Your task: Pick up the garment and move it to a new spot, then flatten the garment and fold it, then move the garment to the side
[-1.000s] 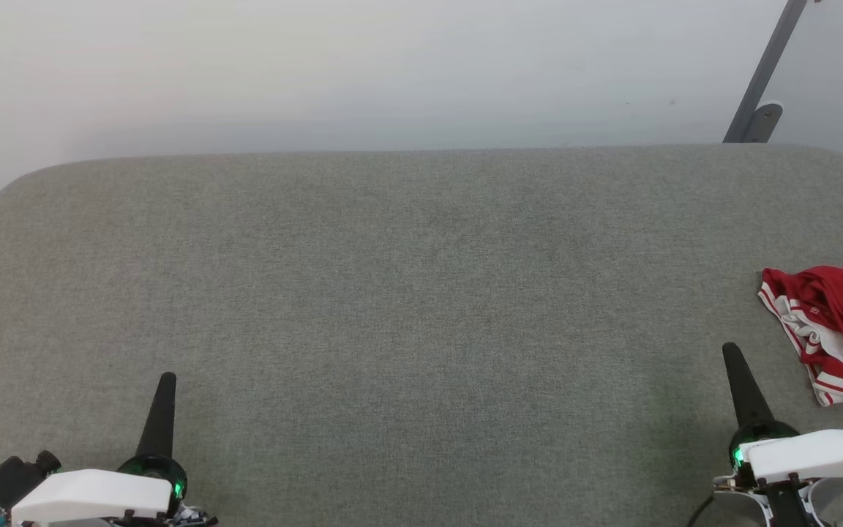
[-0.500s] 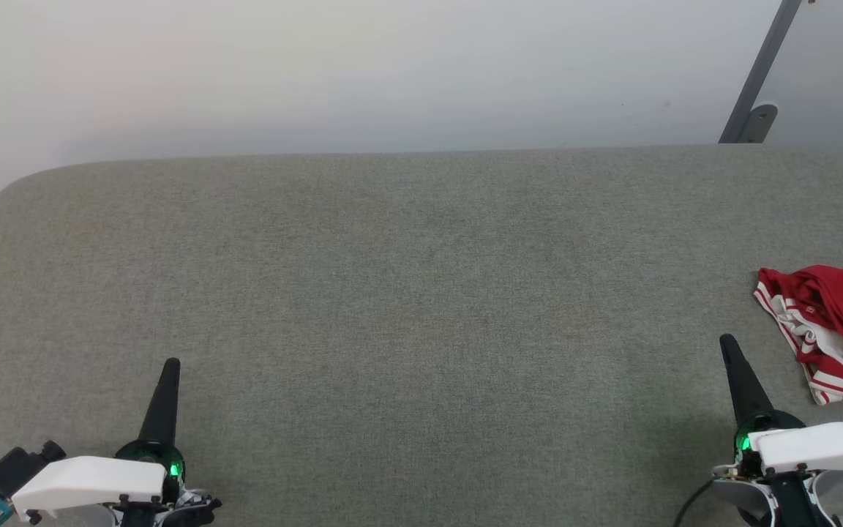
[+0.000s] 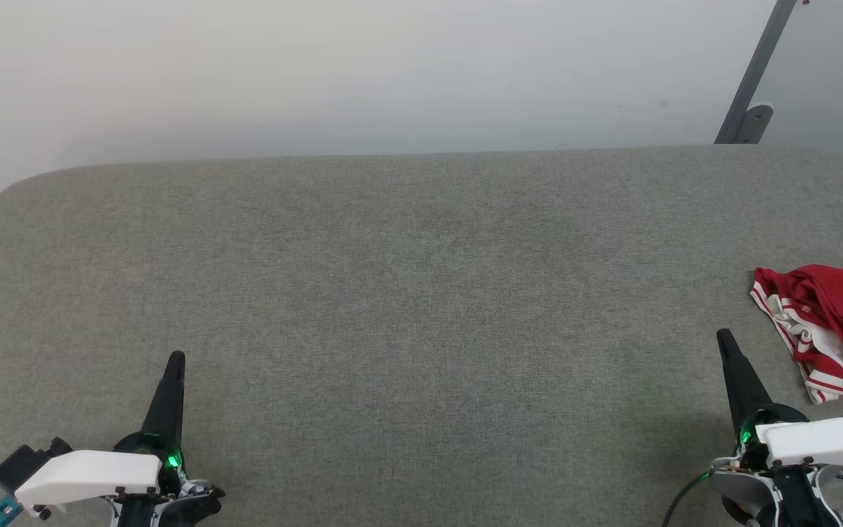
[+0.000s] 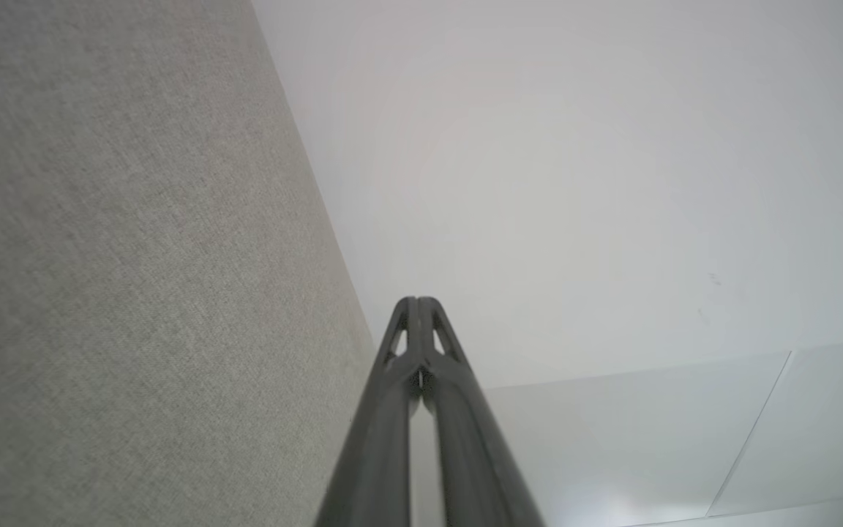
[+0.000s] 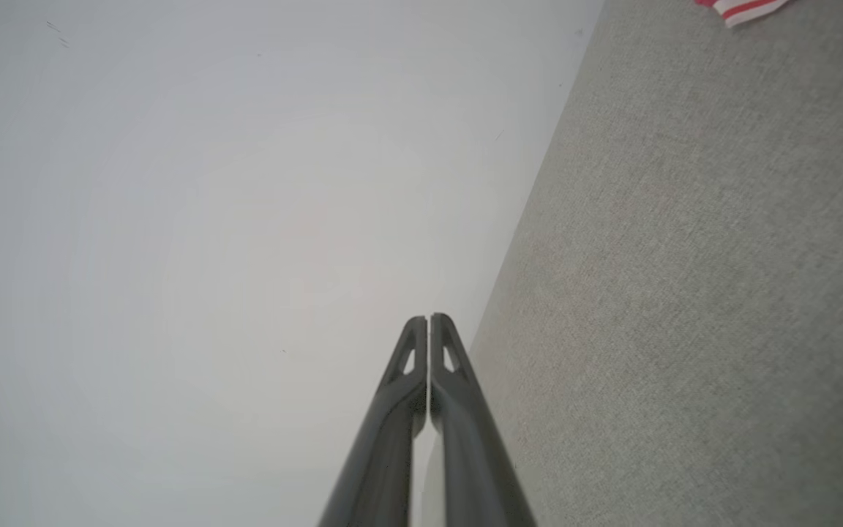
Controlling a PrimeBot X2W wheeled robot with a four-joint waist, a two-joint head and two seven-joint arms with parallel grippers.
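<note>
The garment (image 3: 835,322) is a crumpled red T-shirt with red-and-white striped trim, lying at the right edge of the grey padded table (image 3: 421,293) and cut off by the head view's border. A corner of its striped trim (image 5: 747,9) peeks into the top of the right wrist view. My right gripper (image 3: 724,337) is shut and empty, its tip a short way left of the garment and apart from it. At the lower left my left gripper (image 3: 177,358) is shut too, holding nothing. Both pairs of fingers (image 4: 418,301) (image 5: 429,319) are pressed together in the wrist views.
A pale wall stands behind the table's far edge. A grey metal bracket (image 3: 747,88) rises at the far right corner. The table's corners are rounded.
The head view has shifted slightly, so the garment and bracket sit a little further left. Both gripper tips stand a little higher in the picture than a second ago.
</note>
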